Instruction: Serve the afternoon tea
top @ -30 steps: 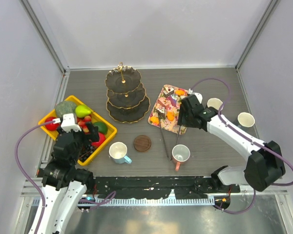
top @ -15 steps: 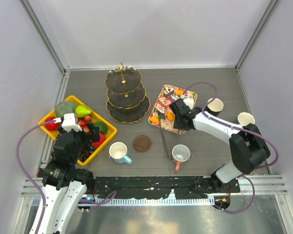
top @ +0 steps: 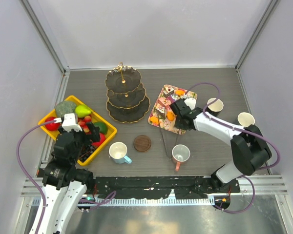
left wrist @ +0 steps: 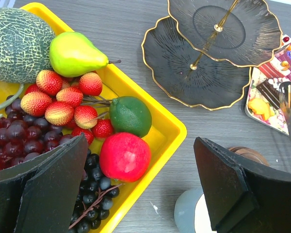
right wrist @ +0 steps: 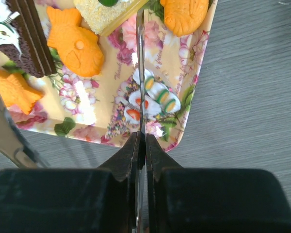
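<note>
Risk: right gripper [right wrist: 140,140], jaws shut on just 1 thin leg of the tongs [right wrist: 140,63] at centre frame, may let them twist (left gripper [left wrist: 140,145] gapes wide, empty).

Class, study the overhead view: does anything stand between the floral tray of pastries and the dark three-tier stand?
Nothing visible does. Only bare grey table separates the floral tray from the dark scalloped three-tier stand; the round wooden coaster lies aside, nearer the arms.
</note>
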Controlling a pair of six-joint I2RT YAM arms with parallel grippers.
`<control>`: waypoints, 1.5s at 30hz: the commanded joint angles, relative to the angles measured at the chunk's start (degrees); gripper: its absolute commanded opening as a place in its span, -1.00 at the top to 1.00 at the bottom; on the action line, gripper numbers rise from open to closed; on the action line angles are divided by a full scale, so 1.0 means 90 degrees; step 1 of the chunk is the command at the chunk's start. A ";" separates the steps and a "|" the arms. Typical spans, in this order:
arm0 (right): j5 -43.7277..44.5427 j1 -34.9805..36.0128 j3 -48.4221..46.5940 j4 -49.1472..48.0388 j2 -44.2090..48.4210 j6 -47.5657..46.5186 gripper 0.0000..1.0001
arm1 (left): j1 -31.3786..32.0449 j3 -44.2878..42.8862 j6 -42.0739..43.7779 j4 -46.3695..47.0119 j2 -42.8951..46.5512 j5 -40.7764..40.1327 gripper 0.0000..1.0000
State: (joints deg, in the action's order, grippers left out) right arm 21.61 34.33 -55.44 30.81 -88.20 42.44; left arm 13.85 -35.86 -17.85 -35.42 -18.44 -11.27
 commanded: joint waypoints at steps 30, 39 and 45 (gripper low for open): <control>-0.0320 0.0550 -0.1037 -0.0151 0.2495 -0.0320 0.90 | 0.1868 -0.0254 -0.2850 0.4958 -0.2560 0.3108 -0.98; -0.0350 0.0883 -0.1115 -0.0142 0.2603 -0.0389 0.89 | 0.2953 -0.0469 -0.2988 0.5712 -0.3752 0.2044 -0.98; -0.0428 0.0991 -0.1086 -0.0210 0.2633 -0.0457 0.89 | 0.3178 -0.0625 -0.3056 0.6103 -0.4405 0.1848 -0.88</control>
State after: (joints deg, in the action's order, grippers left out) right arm 18.04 42.61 -62.48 30.96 -66.52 39.09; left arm 41.34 -37.91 -44.71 12.86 -55.33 8.29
